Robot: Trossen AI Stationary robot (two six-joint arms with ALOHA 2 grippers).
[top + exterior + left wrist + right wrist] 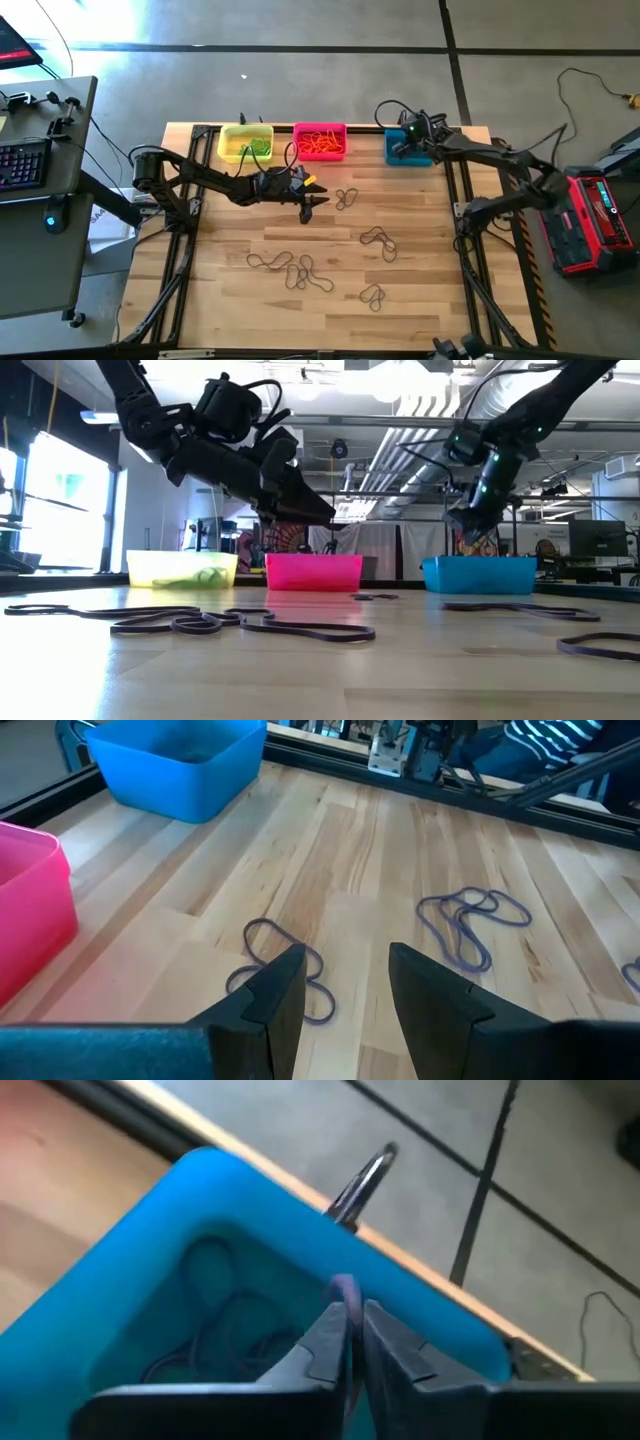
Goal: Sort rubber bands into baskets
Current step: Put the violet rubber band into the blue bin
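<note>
**A:** Where is your right tool [350, 1342] just now?

**B:** You have it over the teal-blue basket [398, 152] at the far right corner of the table [420, 300]. Its fingers are nearly together, pinching a dark rubber band [345, 1292] that loops up between the tips. Look into the basket and you see more dark bands [225, 1330] lying on its bottom.

**A:** And your left tool [345, 990]?

**B:** It hangs above the table just in front of the pink-magenta basket [320, 141], jaws parted and holding nothing. A dark loop [285, 965] lies on the wood right beneath the fingertips, and another tangle [470, 920] sits further toward the right edge.

**A:** What about the other baskets?

**B:** All three stand in a row along the far edge. Your yellow basket [245, 143] holds green bands [252, 150]; the pink-magenta one holds orange bands [320, 145].

**A:** What lies loose?

**B:** Only dark bands: a long cluster [292, 270] near the middle of the table toward the near edge, one [378, 240] right of centre, and a small one [372, 294] closer to the near edge.
</note>
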